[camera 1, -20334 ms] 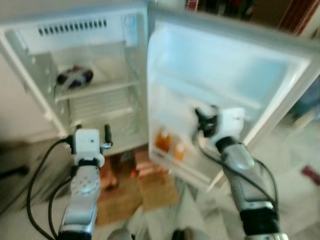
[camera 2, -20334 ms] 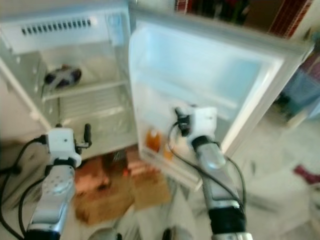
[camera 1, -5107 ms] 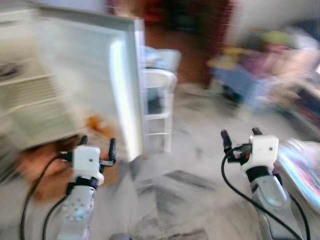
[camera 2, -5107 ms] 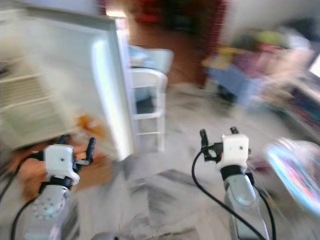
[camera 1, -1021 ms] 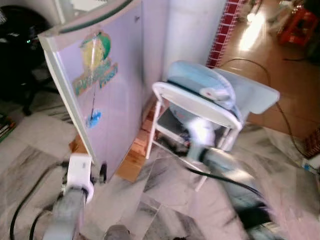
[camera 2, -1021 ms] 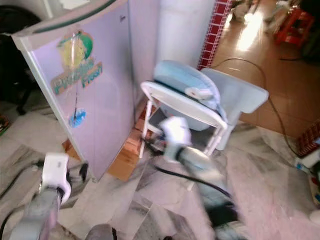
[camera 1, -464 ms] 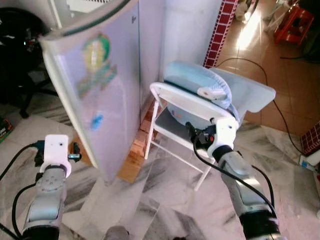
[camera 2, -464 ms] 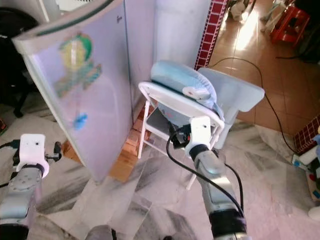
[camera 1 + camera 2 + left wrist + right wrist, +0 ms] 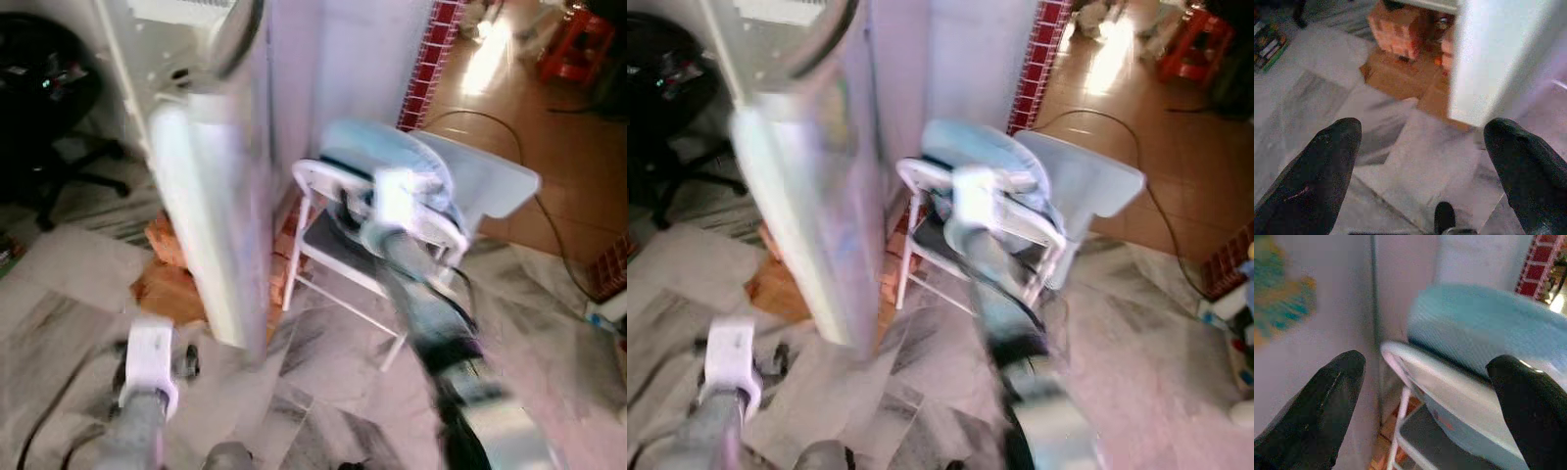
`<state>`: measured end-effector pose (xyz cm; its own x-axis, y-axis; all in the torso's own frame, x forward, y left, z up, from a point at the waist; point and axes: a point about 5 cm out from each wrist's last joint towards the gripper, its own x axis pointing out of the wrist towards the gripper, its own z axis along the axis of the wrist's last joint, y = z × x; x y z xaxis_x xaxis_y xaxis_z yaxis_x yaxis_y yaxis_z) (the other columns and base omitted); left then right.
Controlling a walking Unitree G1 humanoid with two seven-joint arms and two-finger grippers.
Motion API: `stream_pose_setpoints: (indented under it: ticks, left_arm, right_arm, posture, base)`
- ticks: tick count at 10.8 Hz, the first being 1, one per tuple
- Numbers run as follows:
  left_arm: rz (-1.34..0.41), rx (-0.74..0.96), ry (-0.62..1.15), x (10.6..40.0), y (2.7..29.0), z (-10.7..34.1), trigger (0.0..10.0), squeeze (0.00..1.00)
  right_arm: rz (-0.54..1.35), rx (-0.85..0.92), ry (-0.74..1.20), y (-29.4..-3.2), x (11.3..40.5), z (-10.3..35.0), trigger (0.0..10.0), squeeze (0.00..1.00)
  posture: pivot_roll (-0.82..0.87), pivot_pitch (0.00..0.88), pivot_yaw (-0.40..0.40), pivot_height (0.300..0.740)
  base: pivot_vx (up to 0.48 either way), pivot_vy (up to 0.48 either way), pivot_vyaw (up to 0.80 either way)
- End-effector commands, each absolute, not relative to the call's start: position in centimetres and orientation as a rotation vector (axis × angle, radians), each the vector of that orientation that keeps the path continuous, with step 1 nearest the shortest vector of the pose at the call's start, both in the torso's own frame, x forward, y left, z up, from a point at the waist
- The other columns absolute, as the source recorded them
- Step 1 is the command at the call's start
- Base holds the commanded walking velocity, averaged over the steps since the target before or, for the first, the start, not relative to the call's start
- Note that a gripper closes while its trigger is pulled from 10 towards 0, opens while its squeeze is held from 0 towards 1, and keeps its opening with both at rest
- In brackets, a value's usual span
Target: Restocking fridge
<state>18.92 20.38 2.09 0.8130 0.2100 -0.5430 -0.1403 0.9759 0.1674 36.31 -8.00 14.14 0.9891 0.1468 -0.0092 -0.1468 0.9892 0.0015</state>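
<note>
The white fridge door (image 9: 211, 225) stands edge-on to me, left of centre, with its lower corner (image 9: 1484, 73) above the floor. My left gripper (image 9: 1422, 128) hangs low in front of that corner, open and holding nothing. My right arm (image 9: 421, 294) is blurred and reaches up to a white folding chair (image 9: 328, 211). The right gripper (image 9: 1427, 361) is open with nothing in it, pointing at the chair's top rail (image 9: 1449, 382) and the light blue round thing (image 9: 1484, 328) on it. A colourful sticker (image 9: 1283, 308) shows on the door's outer face.
Red bricks (image 9: 1396, 29) and brown cardboard (image 9: 167, 284) lie under the fridge. A black office chair (image 9: 49, 108) stands at the far left. A red brick column (image 9: 426, 59) and an orange-tiled floor (image 9: 549, 147) lie to the right. The marble floor (image 9: 323, 392) is underfoot.
The fridge door has swung from showing its stickered face to standing edge-on. My right arm has moved toward the chair and is blurred. My left gripper has shifted right and lower.
</note>
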Motion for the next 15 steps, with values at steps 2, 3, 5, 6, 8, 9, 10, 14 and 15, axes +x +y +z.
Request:
stream_pose_setpoints:
  ticks: [2,3,5,6,8,9,10,14,15]
  left_arm:
    - [0.197,0.125,0.556,20.0,20.7,2.9,10.0,0.00]
    - [0.195,0.129,0.557,20.1,20.6,3.1,10.0,0.00]
    - [0.185,0.126,0.571,20.2,20.0,3.1,10.0,0.00]
    - [0.184,0.124,0.571,20.2,19.9,3.0,10.0,0.00]
    - [0.150,0.121,0.571,20.3,19.5,2.9,10.0,0.00]
    - [0.152,0.117,0.571,20.3,19.5,2.9,10.0,0.00]
    - [0.148,0.113,0.576,20.4,19.5,2.8,10.0,0.00]
    - [0.120,0.204,0.465,21.9,19.7,4.0,10.0,0.00]
    - [0.118,0.211,0.405,22.6,19.7,4.8,10.0,0.00]
  right_arm:
    - [0.086,0.014,0.021,-5.9,37.5,15.4,10.0,0.00]
    - [0.098,0.018,0.010,-4.6,37.6,16.2,10.0,0.00]
    - [0.136,-0.021,0.005,-2.1,37.6,16.6,10.0,0.00]
    - [0.183,0.003,0.057,-1.0,37.3,16.1,10.0,0.00]
    - [1.456,0.561,0.204,8.0,26.7,19.6,10.0,0.00]
    - [1.533,0.485,0.127,7.1,25.2,20.0,10.0,0.00]
    - [1.425,0.420,0.163,5.4,26.3,17.7,10.0,0.00]
    - [0.787,0.028,0.223,-4.8,31.6,11.3,10.0,0.00]
    - [0.599,0.037,0.203,-8.6,31.5,10.0,10.0,0.00]
  posture:
    - [0.21,0.006,-0.064,0.740]
    - [0.21,0.000,-0.068,0.740]
    - [0.22,0.000,-0.074,0.740]
    - [0.22,0.000,-0.077,0.740]
    - [0.22,0.000,-0.088,0.740]
    - [0.22,0.000,-0.088,0.740]
    - [0.20,0.000,-0.082,0.740]
    - [0.19,0.000,-0.069,0.740]
    - [0.16,0.000,-0.068,0.740]
  base:
    - [0.000,0.000,0.00]
    - [0.000,0.000,0.00]
    - [0.000,0.000,0.00]
    - [0.000,0.000,0.00]
    - [0.000,0.000,0.00]
    - [0.000,0.000,0.00]
    - [0.000,0.000,0.00]
    - [0.000,0.000,0.00]
    - [0.000,0.000,0.00]
